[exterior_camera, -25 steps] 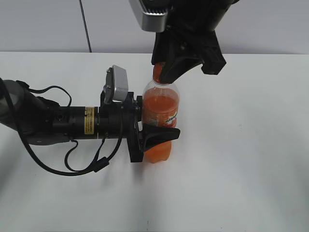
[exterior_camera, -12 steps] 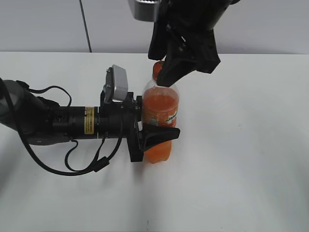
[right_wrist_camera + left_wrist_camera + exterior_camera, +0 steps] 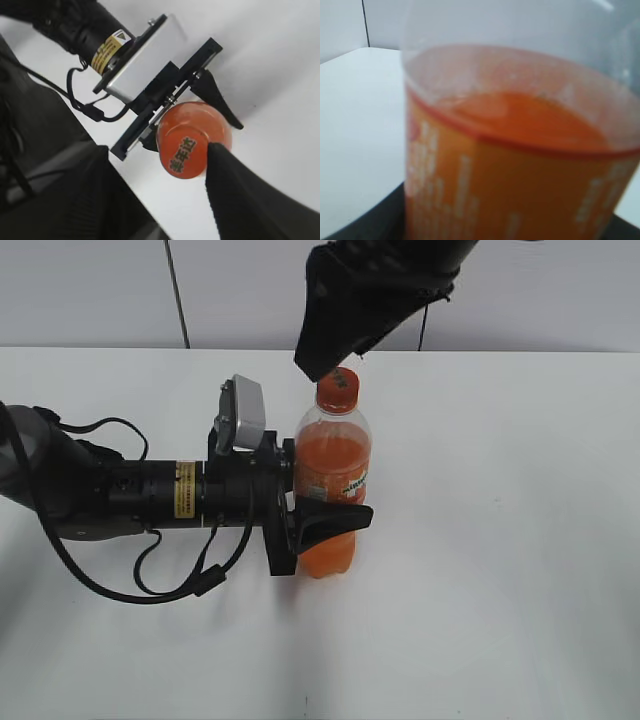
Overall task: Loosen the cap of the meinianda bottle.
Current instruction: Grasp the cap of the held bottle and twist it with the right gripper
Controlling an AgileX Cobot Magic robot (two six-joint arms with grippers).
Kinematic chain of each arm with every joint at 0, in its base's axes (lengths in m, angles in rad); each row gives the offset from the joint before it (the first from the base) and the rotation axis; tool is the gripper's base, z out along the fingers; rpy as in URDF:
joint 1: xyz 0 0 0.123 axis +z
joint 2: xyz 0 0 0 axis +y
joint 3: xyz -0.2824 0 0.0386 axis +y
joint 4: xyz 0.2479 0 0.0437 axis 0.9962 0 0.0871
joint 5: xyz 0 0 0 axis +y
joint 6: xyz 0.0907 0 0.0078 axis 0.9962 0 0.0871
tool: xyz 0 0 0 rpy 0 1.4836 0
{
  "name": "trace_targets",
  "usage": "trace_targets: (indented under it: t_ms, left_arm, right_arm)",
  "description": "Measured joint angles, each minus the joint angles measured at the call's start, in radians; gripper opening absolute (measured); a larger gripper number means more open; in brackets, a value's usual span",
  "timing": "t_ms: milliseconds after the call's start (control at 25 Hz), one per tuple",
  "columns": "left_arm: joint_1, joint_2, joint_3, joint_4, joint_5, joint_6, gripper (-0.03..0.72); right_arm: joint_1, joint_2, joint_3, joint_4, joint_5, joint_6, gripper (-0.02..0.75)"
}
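White table [image 3: 500, 590] and grey wall [image 3: 90, 290] face you; left gripper [image 3: 325, 520] clamps bottle [image 3: 332, 475], right gripper [image 3: 335, 365] spread above cap [image 3: 337, 385].

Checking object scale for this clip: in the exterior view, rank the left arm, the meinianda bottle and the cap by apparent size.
1. left arm, largest
2. meinianda bottle
3. cap, clearly smallest

All stand at a similar depth, so the order looks safe.

bottle [image 3: 333, 485] upright on table [image 3: 500, 540], left claw [image 3: 318, 512] around it, right claw [image 3: 340, 315] above cap [image 3: 337, 386]

Bottle [image 3: 520, 150] blurred, edge-cropped
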Motion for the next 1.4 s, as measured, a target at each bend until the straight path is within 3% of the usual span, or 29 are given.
trace_targets:
  t_ms: [240, 520, 920, 1400]
  left_arm:
    - [0.000, 0.000, 0.000, 0.007, -0.002, 0.000, 0.415]
    - [0.000, 0.000, 0.000, 0.007, -0.002, 0.000, 0.415]
    - [0.000, 0.000, 0.000, 0.005, -0.002, -0.002, 0.415]
    - [0.000, 0.000, 0.000, 0.005, -0.002, -0.003, 0.415]
  right_arm:
    - [0.000, 0.000, 0.000, -0.001, 0.001, 0.517, 0.459]
    - [0.002, 0.000, 0.000, -0.057, 0.001, 0.842, 0.460]
    - [0.069, 0.000, 0.000, -0.152, 0.001, 1.015, 0.460]
    - [0.070, 0.055, 0.000, -0.157, 0.001, 1.079, 0.460]
